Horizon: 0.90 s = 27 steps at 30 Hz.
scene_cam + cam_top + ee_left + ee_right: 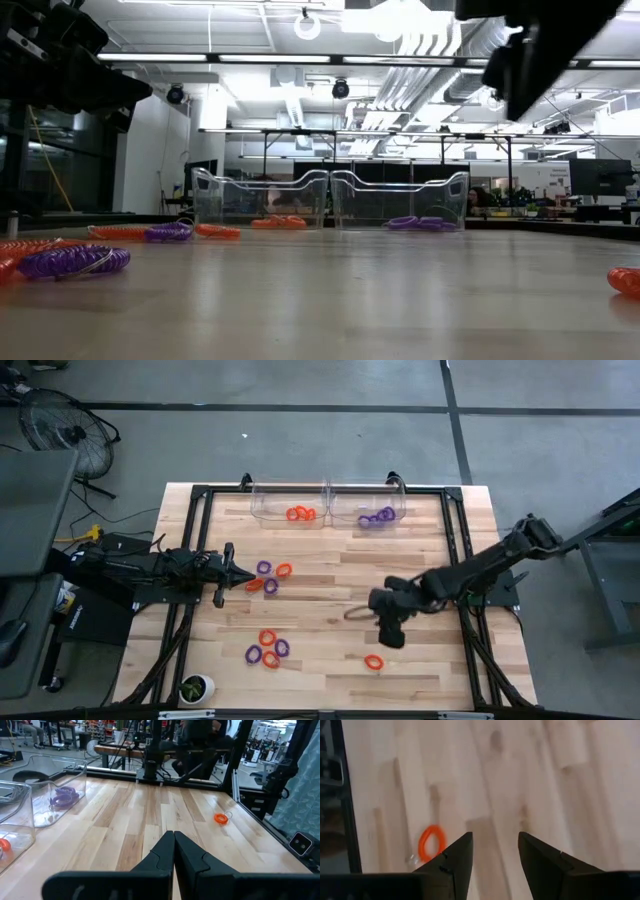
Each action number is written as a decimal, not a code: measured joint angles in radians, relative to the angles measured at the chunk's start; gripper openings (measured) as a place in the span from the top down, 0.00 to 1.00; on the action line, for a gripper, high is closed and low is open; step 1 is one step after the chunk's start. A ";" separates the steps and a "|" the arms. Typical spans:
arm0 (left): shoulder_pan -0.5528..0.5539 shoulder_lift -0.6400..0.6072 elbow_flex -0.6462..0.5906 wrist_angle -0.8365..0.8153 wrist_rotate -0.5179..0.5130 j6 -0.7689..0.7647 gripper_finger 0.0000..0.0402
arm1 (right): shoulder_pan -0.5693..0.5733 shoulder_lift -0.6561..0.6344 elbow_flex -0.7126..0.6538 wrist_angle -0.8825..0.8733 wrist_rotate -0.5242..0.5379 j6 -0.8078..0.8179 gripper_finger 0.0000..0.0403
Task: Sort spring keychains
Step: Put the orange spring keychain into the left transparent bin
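The right gripper (pixel 391 643) hangs above the table's (pixel 330 670) front-right part, pointing down, with its fingers (pixel 455 860) spread apart and nothing between them. On the wood just beside it, toward the front edge, lies 1 orange keychain (pixel 374 661), alone and untouched; the right wrist view shows the same ring (pixel 432 843) flat on the boards next to 1 finger.

The left gripper (pixel 242 574) is held up near the table's left-middle, its fingers (pixel 162 855) pressed together and holding nothing. Just past its tip sits a small cluster of purple and orange keychains (pixel 268 578). A second cluster (pixel 267 650) of 4 mixed rings lies near the front edge, left of centre.

Along the back edge stand 2 clear bins side by side. The left bin (pixel 288 500) holds orange keychains (pixel 300 514); the right bin (pixel 366 500) holds purple keychains (pixel 376 517). A small white cup (pixel 197 687) stands at the front-left corner.
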 joint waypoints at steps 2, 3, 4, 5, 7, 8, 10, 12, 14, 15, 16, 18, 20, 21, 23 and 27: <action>0.000 0.000 0.000 0.000 0.000 0.000 1.00 | 0.042 0.025 0.000 0.000 -0.003 0.024 0.62; 0.000 0.000 0.000 0.000 0.000 0.000 1.00 | 0.061 0.040 0.000 0.003 -0.011 0.037 0.62; 0.000 0.000 0.000 0.000 0.000 0.000 1.00 | 0.078 0.055 0.000 0.006 -0.017 0.050 0.62; 0.000 0.000 0.000 0.000 0.000 0.000 1.00 | 0.094 0.072 0.000 0.009 -0.019 0.063 0.62; 0.000 0.000 0.000 0.000 0.000 0.000 1.00 | 0.121 0.104 0.000 0.018 -0.026 0.081 0.62; 0.000 0.000 0.000 0.000 0.000 0.000 1.00 | 0.131 0.120 0.000 0.026 -0.029 0.087 0.62; 0.000 0.000 0.000 0.000 0.000 0.000 1.00 | 0.148 0.150 0.000 0.051 -0.043 0.095 0.62; 0.000 0.000 0.000 0.000 0.000 0.000 1.00 | 0.163 0.177 0.000 0.085 -0.048 0.096 0.62; 0.000 0.000 0.000 0.000 0.000 0.000 1.00 | 0.175 0.203 0.000 0.125 -0.052 0.077 0.62; 0.000 0.000 0.000 0.000 0.000 0.000 1.00 | 0.181 0.215 0.000 0.139 -0.053 0.061 0.62; 0.000 0.000 0.000 0.000 0.000 0.000 1.00 | 0.186 0.227 0.000 0.150 -0.053 0.043 0.62; 0.000 0.000 0.000 0.000 0.000 0.000 1.00 | 0.195 0.250 0.000 0.167 -0.053 0.012 0.62; 0.000 0.000 0.000 0.000 0.000 0.000 1.00 | 0.201 0.271 0.000 0.180 -0.053 -0.004 0.62; 0.000 0.000 0.000 0.000 0.000 0.000 1.00 | 0.203 0.280 0.000 0.186 -0.053 -0.006 0.62; 0.000 0.000 0.000 0.000 0.000 0.000 1.00 | 0.204 0.294 0.000 0.199 -0.055 -0.005 0.62; 0.000 0.000 0.000 0.000 0.000 0.000 1.00 | 0.204 0.317 0.002 0.219 -0.054 -0.003 0.62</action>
